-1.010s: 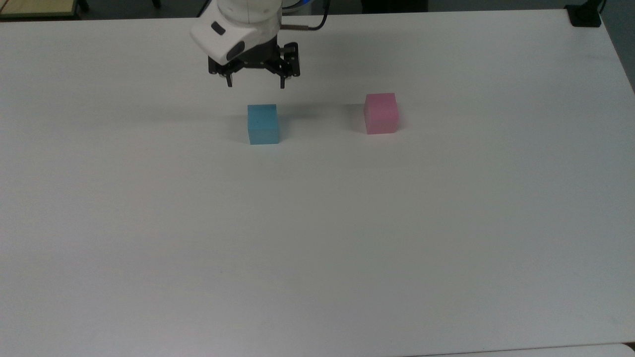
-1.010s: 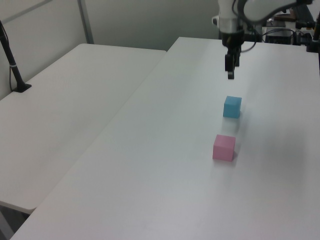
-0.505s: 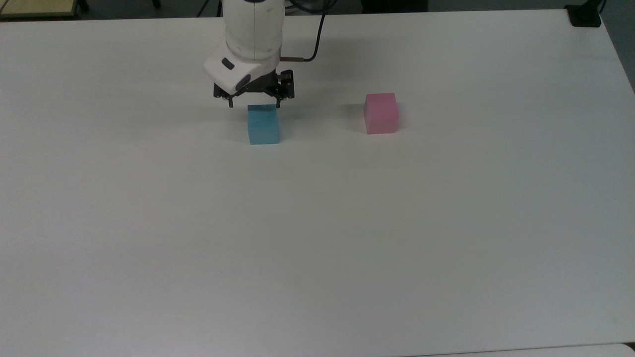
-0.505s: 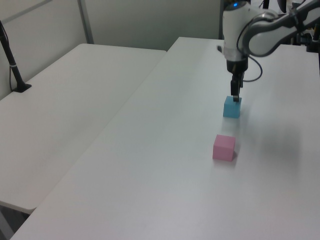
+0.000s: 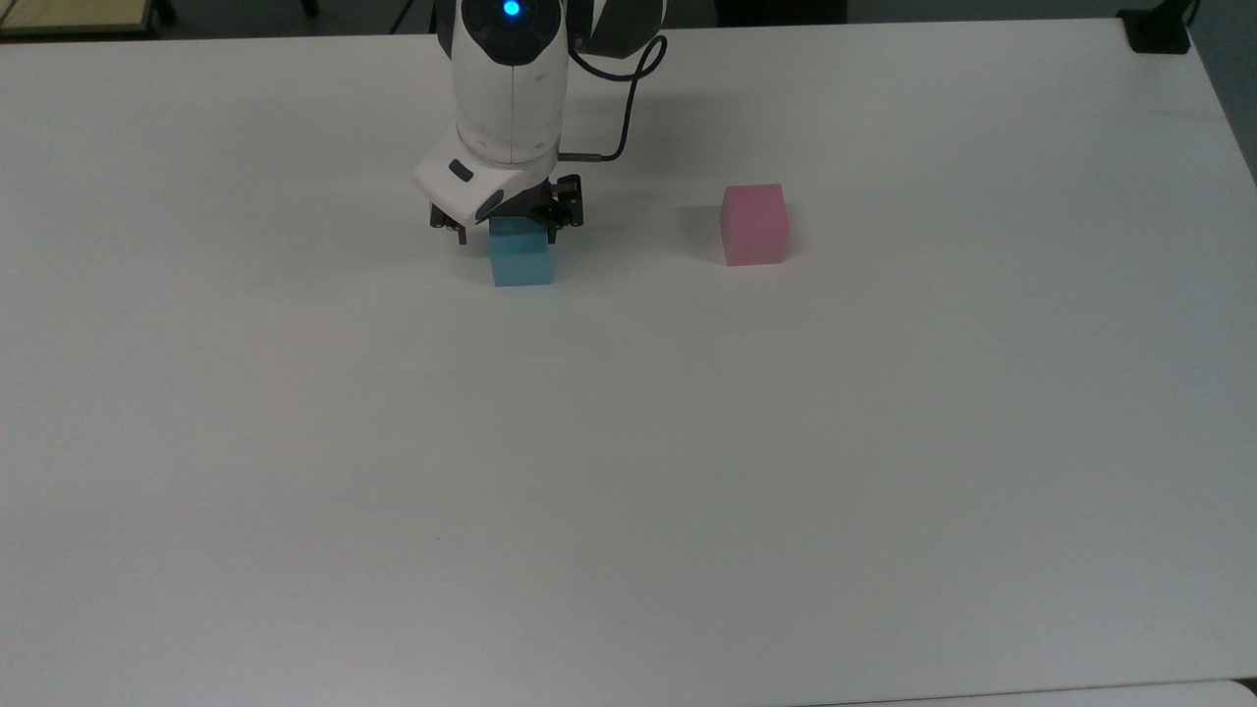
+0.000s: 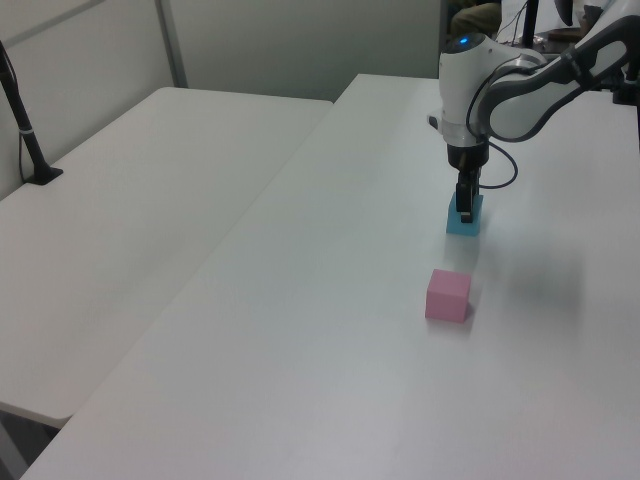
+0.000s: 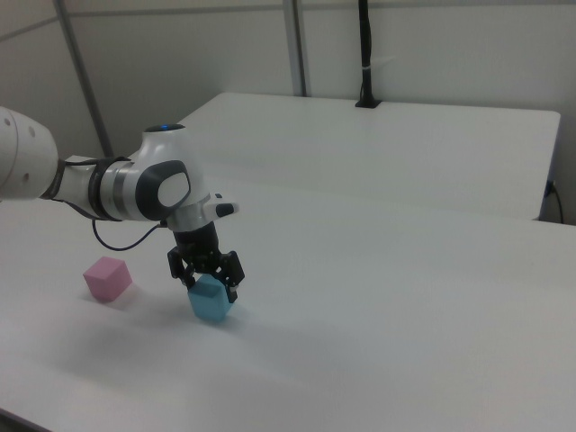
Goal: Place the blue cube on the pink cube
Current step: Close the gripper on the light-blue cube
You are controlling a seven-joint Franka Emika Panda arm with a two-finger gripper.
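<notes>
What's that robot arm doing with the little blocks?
The robot arm has lowered its gripper over the blue cube, with one open finger on each side of it, ready to squeeze. The blue cube sits on the white table; it has not been lifted. The pink cube sits by itself off to the top view's right, with nothing on top. The blue one looks meant to go on the pink one, so that stacking is still to come.
</notes>
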